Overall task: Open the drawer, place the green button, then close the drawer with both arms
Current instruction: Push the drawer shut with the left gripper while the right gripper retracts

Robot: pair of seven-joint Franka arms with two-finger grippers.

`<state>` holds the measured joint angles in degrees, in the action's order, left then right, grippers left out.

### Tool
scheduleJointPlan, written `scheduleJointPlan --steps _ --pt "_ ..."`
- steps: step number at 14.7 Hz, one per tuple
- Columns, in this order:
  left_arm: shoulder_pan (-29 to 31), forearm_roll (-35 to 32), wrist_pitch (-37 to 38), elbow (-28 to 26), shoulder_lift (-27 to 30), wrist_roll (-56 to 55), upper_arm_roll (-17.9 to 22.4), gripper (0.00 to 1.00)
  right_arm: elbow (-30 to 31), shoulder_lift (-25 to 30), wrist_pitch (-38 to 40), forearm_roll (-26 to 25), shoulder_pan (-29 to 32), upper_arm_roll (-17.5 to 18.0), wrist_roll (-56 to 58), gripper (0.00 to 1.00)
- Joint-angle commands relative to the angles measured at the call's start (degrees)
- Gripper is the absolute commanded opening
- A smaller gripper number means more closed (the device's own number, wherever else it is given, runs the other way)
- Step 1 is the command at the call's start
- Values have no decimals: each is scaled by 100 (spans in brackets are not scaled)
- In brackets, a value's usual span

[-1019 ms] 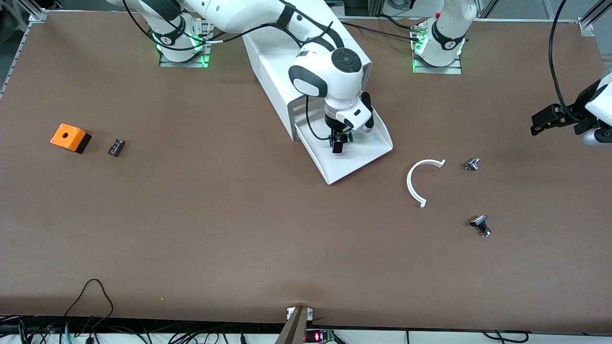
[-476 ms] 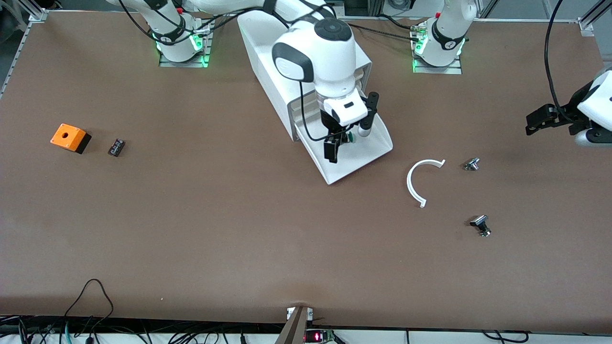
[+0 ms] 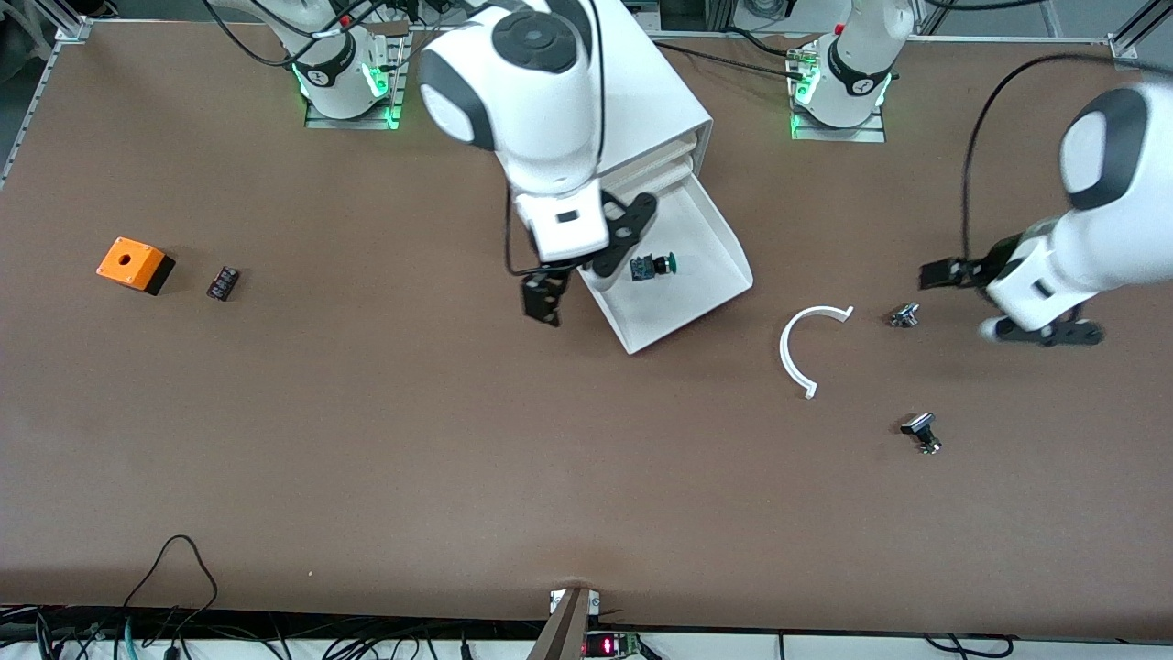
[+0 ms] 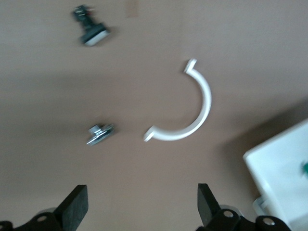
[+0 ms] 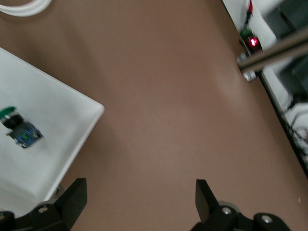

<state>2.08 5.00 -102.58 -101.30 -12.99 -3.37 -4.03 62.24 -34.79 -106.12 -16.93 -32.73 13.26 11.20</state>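
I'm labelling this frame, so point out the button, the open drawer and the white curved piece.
button (image 3: 652, 267), front view, on its black body.
drawer (image 3: 710, 240), front view, on its bare floor.
white curved piece (image 3: 785, 353), front view, on the arc's middle.

One button (image 3: 652, 267), two metal knobs (image 3: 904, 315), one orange box (image 3: 134, 264), one white arc (image 3: 806, 348)

The tabletop (image 3: 367, 440) looks matt brown, like smooth board. The drawer (image 3: 710, 247) is smooth white plastic with a slight sheen (the curved white piece (image 3: 795, 353) looks alike). The button (image 3: 652, 267) has a glossy green cap; the knobs (image 3: 904, 314) look metallic.
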Motion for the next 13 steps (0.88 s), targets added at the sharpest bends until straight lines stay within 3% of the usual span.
scheduleJointPlan --steps 1,3,8,13 --pt "-400 263 -1120 -328 -457 -1380 -176 100 514 261 171 76 327 19 -503 100" --pt "-707 299 -1806 -417 -826 -2365 -335 100 1077 429 127 76 600 1 -889 100" --pt "-1578 229 -3599 -514 -1723 -3932 -326 100 1633 429 -304 111 1197 -7 -1927 100" --pt "-2044 255 -3813 -872 -1830 -5030 -353 100 1783 543 -260 594 1839 -7 -3947 100"
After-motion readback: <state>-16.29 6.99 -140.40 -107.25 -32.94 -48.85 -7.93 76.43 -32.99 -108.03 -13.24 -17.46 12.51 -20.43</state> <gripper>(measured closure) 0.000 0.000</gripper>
